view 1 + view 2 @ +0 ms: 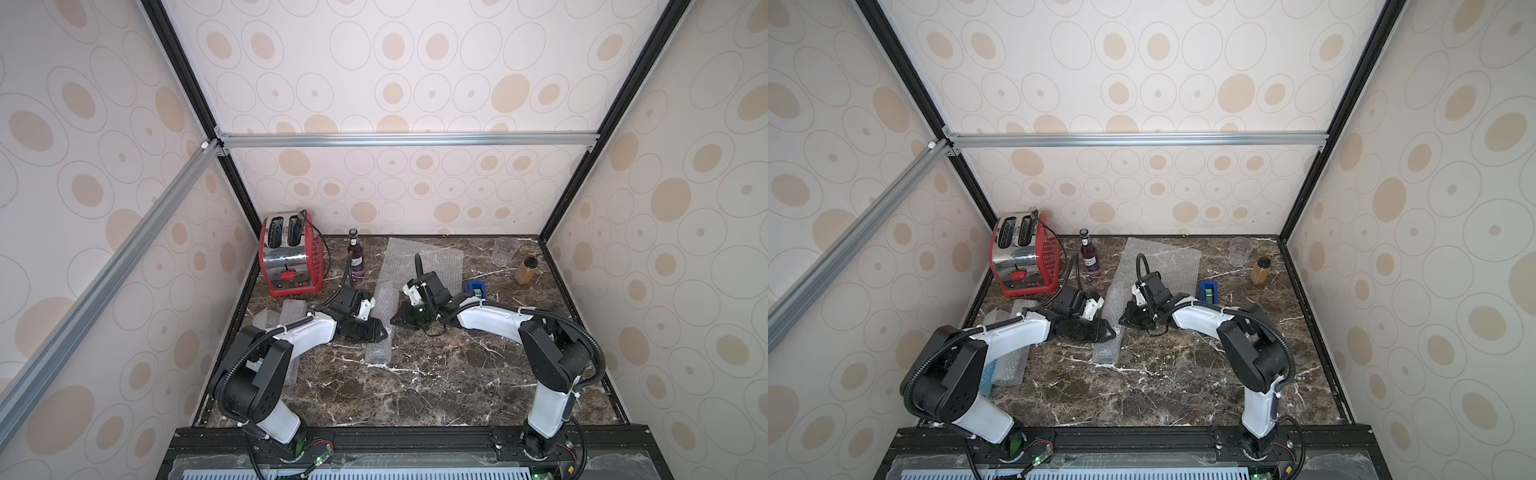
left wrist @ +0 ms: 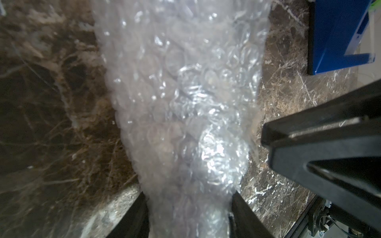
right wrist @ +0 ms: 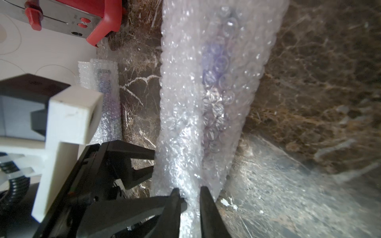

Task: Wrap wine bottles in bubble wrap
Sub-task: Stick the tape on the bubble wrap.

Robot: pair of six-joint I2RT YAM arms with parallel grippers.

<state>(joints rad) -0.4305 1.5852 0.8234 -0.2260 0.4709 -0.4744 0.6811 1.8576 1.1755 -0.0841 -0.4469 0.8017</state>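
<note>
loc: bubble wrap roll (image 1: pixel 384 301) centre of counter (image 1: pixel 436 382), purple wine bottle (image 3: pixel 214 61) inside | left gripper (image 2: pixel 189 216) seemingly clasps roll | right gripper (image 3: pixel 190 206) narrow, pinching wrap | handling: soft springy skin, fragile glass; grip mid-body

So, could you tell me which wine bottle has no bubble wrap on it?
The slim purple glass bottle standing upright beside the red toaster; the others visible lie rolled in bubble wrap.
</note>
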